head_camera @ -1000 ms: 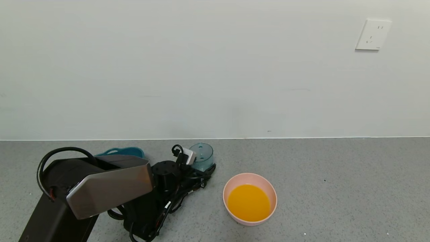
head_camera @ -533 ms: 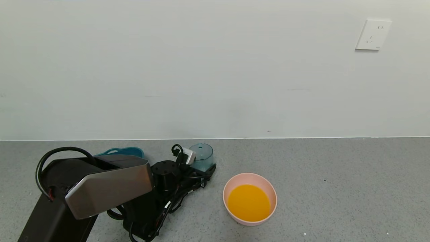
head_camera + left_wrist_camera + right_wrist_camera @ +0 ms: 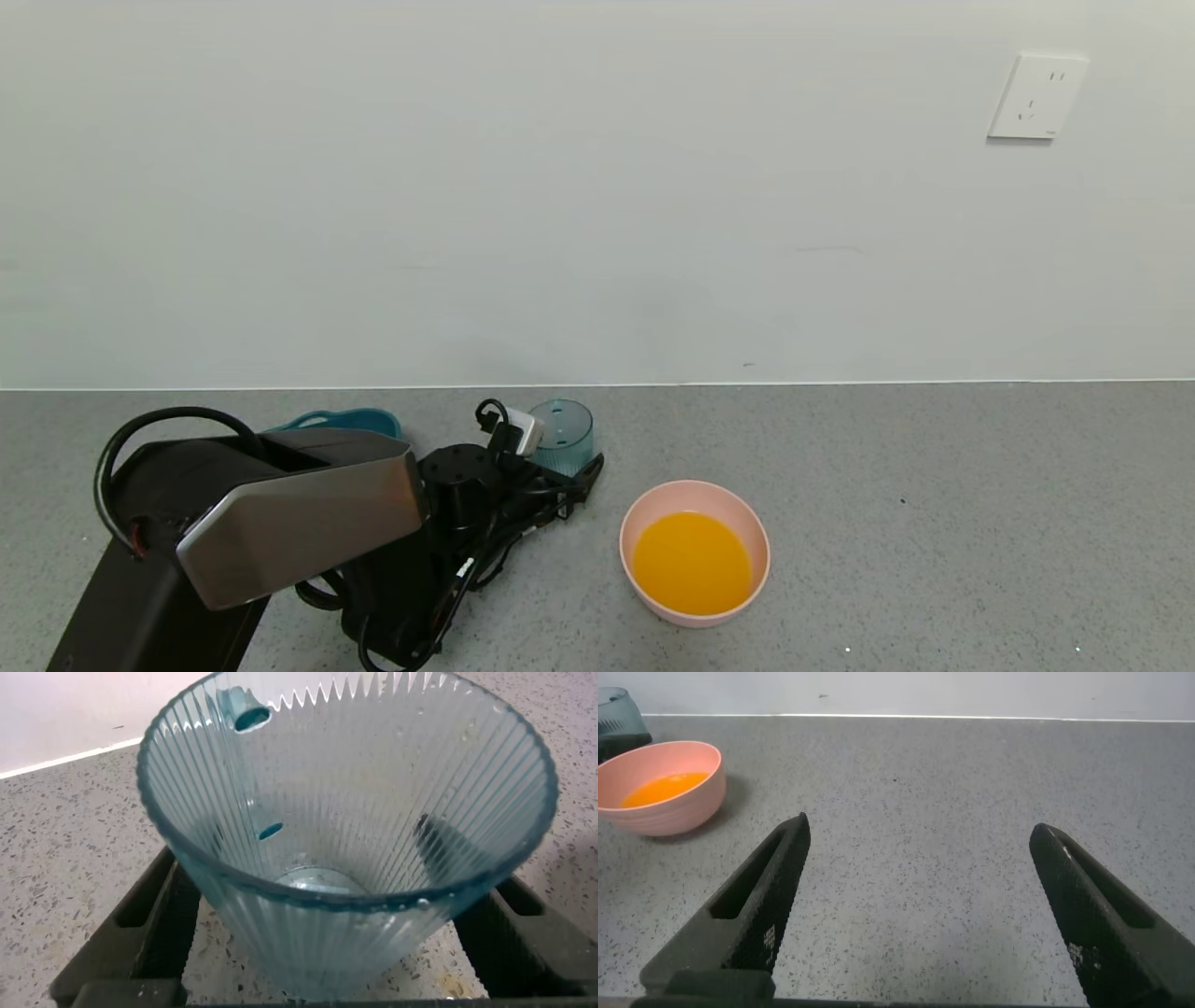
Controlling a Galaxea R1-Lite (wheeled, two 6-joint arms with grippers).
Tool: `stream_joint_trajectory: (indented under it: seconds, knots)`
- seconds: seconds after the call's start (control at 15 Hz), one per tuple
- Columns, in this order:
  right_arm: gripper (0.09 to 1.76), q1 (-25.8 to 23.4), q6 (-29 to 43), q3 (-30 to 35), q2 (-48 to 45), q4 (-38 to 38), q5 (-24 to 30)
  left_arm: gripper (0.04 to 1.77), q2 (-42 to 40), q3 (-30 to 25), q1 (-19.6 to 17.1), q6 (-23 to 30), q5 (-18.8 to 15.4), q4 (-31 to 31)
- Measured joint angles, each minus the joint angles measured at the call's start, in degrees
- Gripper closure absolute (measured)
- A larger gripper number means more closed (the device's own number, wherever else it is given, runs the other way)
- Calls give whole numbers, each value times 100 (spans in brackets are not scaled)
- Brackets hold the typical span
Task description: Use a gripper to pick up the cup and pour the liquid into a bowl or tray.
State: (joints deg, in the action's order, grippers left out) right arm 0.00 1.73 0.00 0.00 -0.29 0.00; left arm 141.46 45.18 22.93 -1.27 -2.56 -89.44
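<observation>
The ribbed pale blue-green cup [image 3: 563, 431] stands upright and empty on the grey counter, left of the bowl. In the left wrist view the cup [image 3: 346, 812] fills the frame, with only droplets inside. My left gripper [image 3: 571, 469] is around the cup with its black fingers [image 3: 131, 924] spread wide on either side. The pink bowl [image 3: 695, 487] holds the orange liquid [image 3: 691, 563]. It also shows in the right wrist view [image 3: 663, 812] with the liquid [image 3: 668, 787]. My right gripper [image 3: 917, 826] is open and empty over bare counter, right of the bowl.
A dark teal tub [image 3: 336, 420] lies partly hidden behind my left arm [image 3: 280, 513]. A white wall runs along the back of the counter, with a socket [image 3: 1036, 95] at upper right. The grey counter stretches to the right of the bowl.
The cup still stands on the counter and the left gripper's visible fingertip has shifted a little outward. The bowl and liquid have not moved.
</observation>
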Motion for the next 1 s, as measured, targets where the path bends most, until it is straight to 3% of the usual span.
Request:
stream_joint_trajectory:
  seconds: [0.53,1.0]
  knots:
    - [14,0,0,0,0,0,0,13,-155,-122,20,-22,-30,2]
    - [14,0,-2,0,0,0,0,11,-1056,-651,79,-88,-46,37]
